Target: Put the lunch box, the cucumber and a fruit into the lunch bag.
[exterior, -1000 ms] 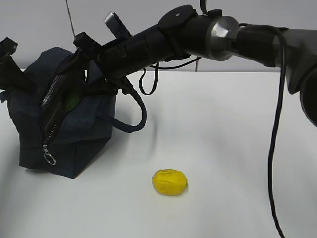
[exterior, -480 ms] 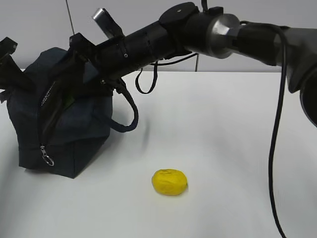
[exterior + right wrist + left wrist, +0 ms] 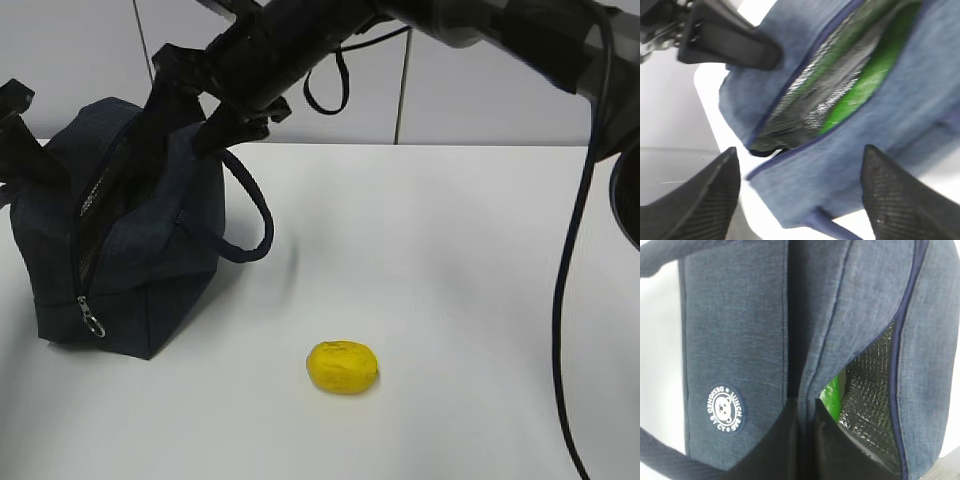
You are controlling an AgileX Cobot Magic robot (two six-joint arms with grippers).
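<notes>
The fruit [image 3: 342, 367] lies alone on the table [image 3: 460, 300], at five o'clock from the lunch bag [image 3: 130, 260]. It looks firm, light, roll-prone; grip across its short middle. Right gripper [image 3: 800, 195] hangs spread above the bag; left gripper [image 3: 22, 135] pinches the rim.

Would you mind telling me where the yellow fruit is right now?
In the exterior view the yellow fruit lies alone on the white table, near the front and slightly right of centre, apart from the lunch bag standing to its upper left.
</notes>
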